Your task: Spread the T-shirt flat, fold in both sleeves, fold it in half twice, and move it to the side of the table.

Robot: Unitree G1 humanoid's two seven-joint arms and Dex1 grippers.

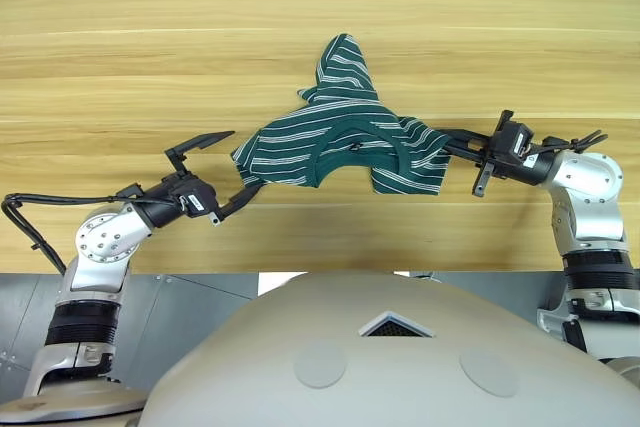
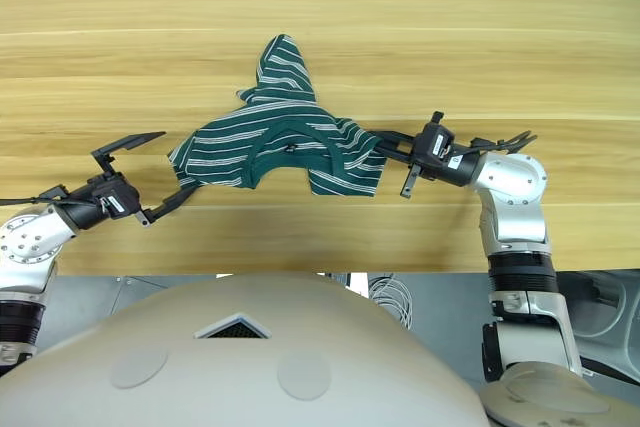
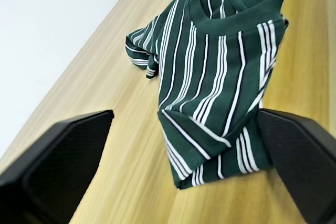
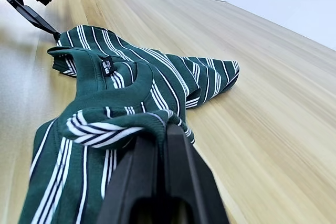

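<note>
right gripper (image 1: 447, 142) jaws clamp the crumpled green-striped cotton T-shirt (image 1: 340, 132); left gripper (image 1: 245, 160) jaws apart astride opposite corner, likely for spreading.

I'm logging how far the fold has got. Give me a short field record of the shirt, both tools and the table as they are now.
T-shirt: dark green with white stripes, bunched up, not yet spread flat
left tool: open, one finger on either side of the shirt's left corner
right tool: shut on the shirt's right edge
table: light wood, the shirt lying on it
</note>
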